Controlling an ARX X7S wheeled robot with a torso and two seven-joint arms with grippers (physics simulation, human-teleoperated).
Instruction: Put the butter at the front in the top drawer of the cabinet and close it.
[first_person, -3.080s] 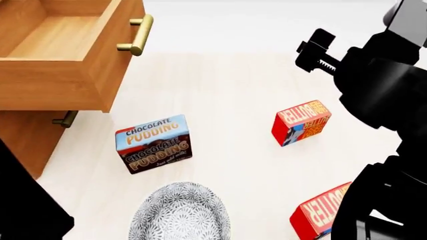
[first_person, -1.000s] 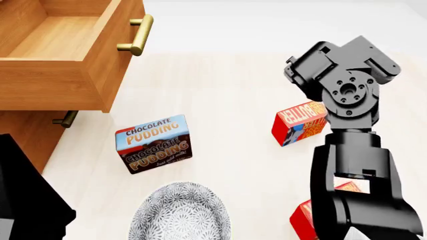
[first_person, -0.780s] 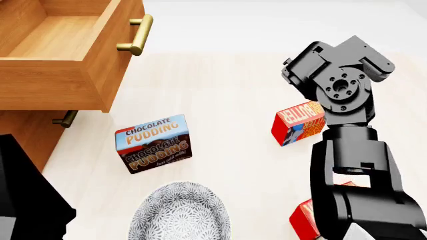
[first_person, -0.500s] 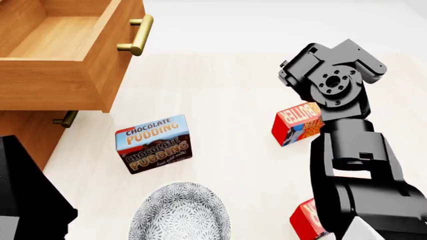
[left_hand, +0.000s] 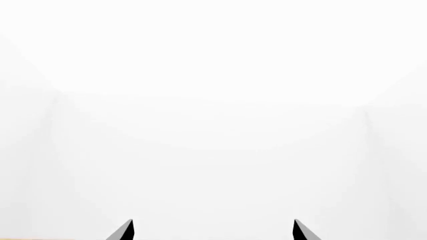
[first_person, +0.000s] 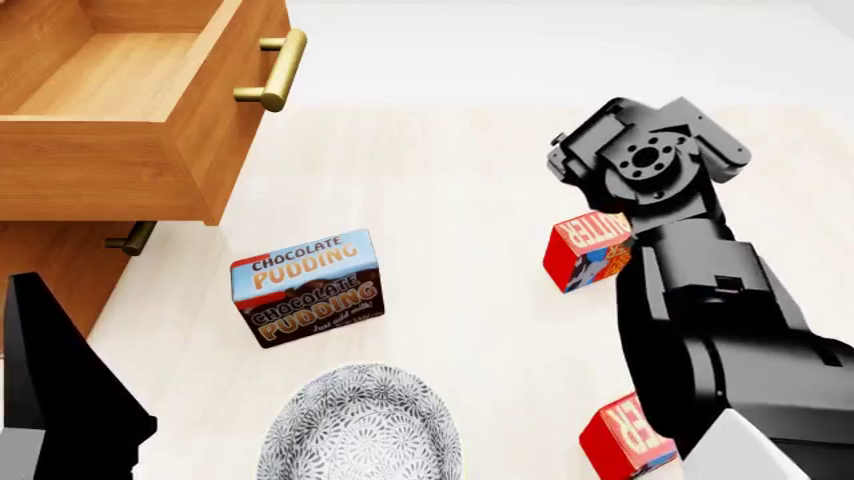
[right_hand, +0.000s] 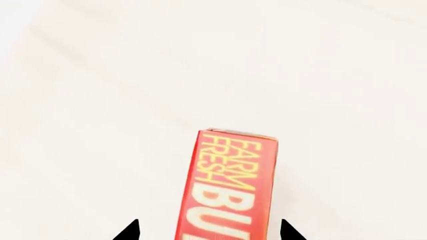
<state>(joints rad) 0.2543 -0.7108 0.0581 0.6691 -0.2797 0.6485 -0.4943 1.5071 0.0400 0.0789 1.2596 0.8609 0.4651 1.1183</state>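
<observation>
Butter, the red cardboard box (right_hand: 230, 187) mid-counter, still sits below my right gripper's (right_hand: 208, 231) spread jaws as I lower; grasp comes next.

pale wood table (first_person: 454, 160) — carries the cabinet (first_person: 54, 270) at far left, a chocolate pudding box (first_person: 308, 287), a patterned bowl (first_person: 358, 425) at the near edge, two red butter boxes — far one (first_person: 585, 252), near one (first_person: 622, 436).
</observation>
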